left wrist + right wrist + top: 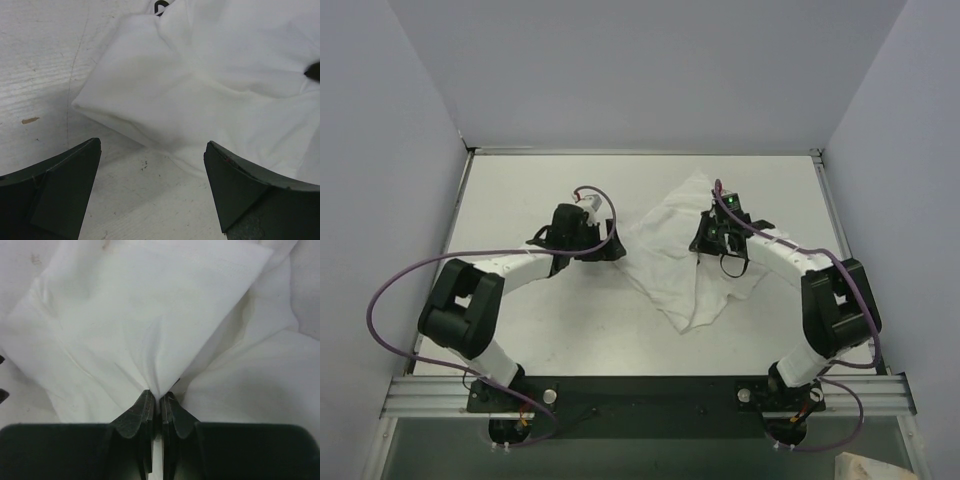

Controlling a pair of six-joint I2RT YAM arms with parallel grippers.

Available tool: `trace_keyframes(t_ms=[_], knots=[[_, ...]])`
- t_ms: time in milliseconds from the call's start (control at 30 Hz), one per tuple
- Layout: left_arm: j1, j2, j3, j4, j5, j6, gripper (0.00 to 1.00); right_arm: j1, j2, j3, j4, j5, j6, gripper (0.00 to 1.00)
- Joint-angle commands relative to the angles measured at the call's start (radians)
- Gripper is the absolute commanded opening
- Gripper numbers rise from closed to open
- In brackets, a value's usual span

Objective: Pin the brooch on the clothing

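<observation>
The clothing (675, 260), a white T-shirt, lies crumpled right of the table's middle. My right gripper (708, 240) rests on its right part, and in the right wrist view it (160, 396) is shut on a pinched fold of the clothing (150, 315), which tents up from the jaws. My left gripper (613, 248) sits at the shirt's left edge. In the left wrist view it (151, 145) is open, with bare table between the fingers and the folded edge of the clothing (210, 75) just beyond them. The brooch is out of view.
The white table (550, 330) is walled in by grey panels at the left, back and right. A metal rail (640, 392) holding both arm bases runs along the near edge. A small brown mark (30, 120) is on the table left of the shirt.
</observation>
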Motion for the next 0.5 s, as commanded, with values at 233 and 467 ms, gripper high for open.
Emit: trace_keyframes(t_ms=[233,467], knots=[[-0.004,0.098,0.097,0.035,0.027,-0.014,0.93,-0.092,-0.097,0.025,-0.125,0.028,-0.07,0.3],[-0.002,0.091,0.1,0.034,0.041,-0.014,0.9,-0.106,-0.097,0.013,-0.127,-0.004,-0.079,0.58]])
